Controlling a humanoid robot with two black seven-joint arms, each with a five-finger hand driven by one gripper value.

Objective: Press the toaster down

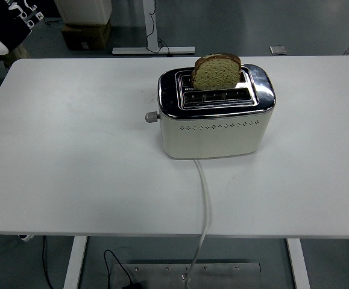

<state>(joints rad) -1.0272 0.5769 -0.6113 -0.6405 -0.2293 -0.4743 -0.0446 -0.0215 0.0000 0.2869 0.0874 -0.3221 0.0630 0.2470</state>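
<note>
Beside the toaster point(215, 114), its white cord point(204, 208) trails forward.

Lower part of bread slice point(216, 72) hidden inside toaster point(213, 117) slot. Cord point(205, 211) still visible below table point(72, 156) edge. Black-and-white shape point(2, 27) cut off at top-left corner, too partial to identify.
</note>
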